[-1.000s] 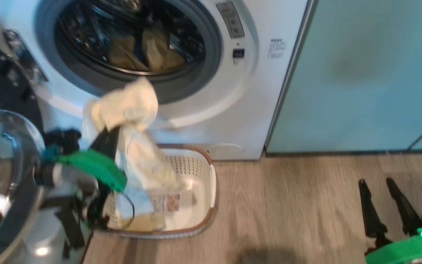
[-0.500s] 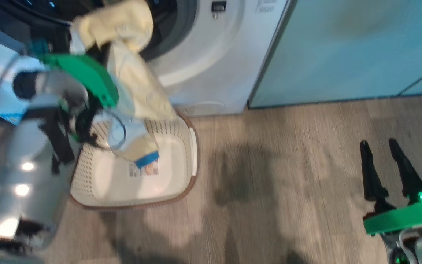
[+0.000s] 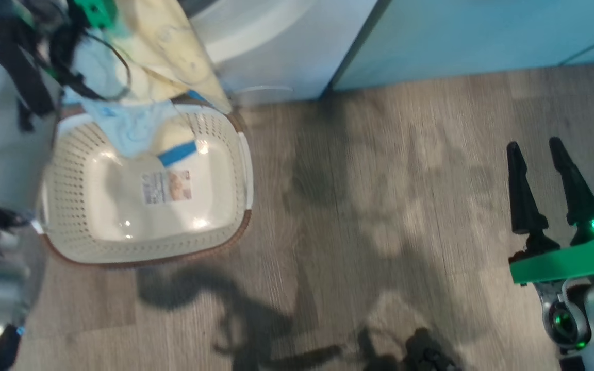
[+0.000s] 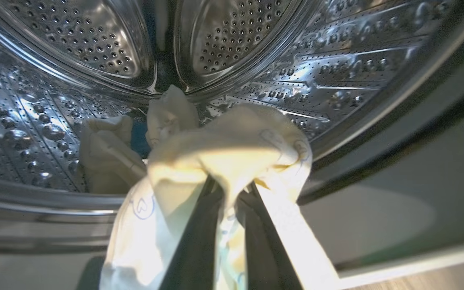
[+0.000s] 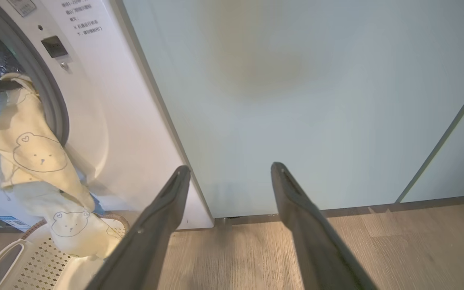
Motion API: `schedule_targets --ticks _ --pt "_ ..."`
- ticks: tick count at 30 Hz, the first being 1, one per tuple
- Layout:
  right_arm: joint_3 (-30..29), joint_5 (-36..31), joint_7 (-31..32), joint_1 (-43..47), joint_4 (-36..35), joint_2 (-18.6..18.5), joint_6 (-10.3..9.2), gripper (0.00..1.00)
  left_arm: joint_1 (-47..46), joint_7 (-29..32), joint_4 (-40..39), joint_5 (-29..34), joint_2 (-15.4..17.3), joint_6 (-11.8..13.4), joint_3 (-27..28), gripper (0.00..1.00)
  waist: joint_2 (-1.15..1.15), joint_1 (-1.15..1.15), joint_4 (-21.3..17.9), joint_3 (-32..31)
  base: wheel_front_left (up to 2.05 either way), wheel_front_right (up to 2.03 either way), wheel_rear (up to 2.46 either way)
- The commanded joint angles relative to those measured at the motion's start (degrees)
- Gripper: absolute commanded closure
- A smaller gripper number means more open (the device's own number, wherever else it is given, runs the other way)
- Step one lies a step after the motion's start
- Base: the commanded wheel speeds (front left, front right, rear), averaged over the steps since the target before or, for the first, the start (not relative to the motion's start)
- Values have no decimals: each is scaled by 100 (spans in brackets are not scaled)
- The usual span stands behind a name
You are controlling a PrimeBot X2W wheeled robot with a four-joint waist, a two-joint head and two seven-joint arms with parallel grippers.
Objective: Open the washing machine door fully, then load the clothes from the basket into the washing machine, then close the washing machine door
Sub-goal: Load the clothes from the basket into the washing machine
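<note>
A: What changed?
B: Yes, the left gripper (image 4: pixel 232 187), clamped on the bear-print cloth (image 4: pixel 224 145), has moved forward to the drum (image 4: pixel 95 60) mouth. The cloth's tail hangs outside it.
A: And the right gripper (image 5: pixel 228 171)?
B: Spread, empty, well right of the drum. Loading looks nearly done.

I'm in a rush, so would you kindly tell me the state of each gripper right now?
Left gripper: shut on a pale yellow cloth, at the washing machine drum.
Right gripper: open, holding nothing.

Left gripper (image 4: pixel 232 189) moved clothes (image 4: pixel 236 137) forward into washing machine (image 4: pixel 336 60) mouth.
</note>
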Motion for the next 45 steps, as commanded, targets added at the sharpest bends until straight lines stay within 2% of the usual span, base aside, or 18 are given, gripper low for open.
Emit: schedule_targets --ticks 1,9,17,22,26,29,38,45 --pt "104 61 -38 -97 -183 -33 24 0 -477 -71 -60 63 322 14 106 100 0 -1 -122 286 0 0 0" --pt "181 90 -38 -345 -189 17 24 0 -1397 -491 494 98 362 139 173 100 0 -1 -245 723 0 0 0" --pt "329 117 -38 -572 -161 10 24 0 -2108 -1193 1251 205 244 300 112 100 0 -1 -381 1021 0 0 0" --pt "312 117 -38 -620 -191 -18 24 0 -2495 -1408 1686 246 183 323 44 100 0 -1 -457 1151 0 0 0" --pt "307 120 -38 -642 -203 -7 24 0 -2800 -1496 1942 327 243 286 -59 100 0 -1 -512 1256 0 0 0" --pt "335 125 -38 -651 -191 13 24 0 -2951 -1663 2083 347 309 356 -72 100 0 -1 -551 1303 0 0 0" --pt "438 138 -38 -774 -179 33 24 0 -3334 -2137 2107 303 435 452 -6 100 0 -1 -610 1485 0 0 0" --pt "459 155 -38 -874 -176 32 24 0 -3463 -2201 1487 324 483 576 144 100 0 -1 -670 1611 0 0 0"
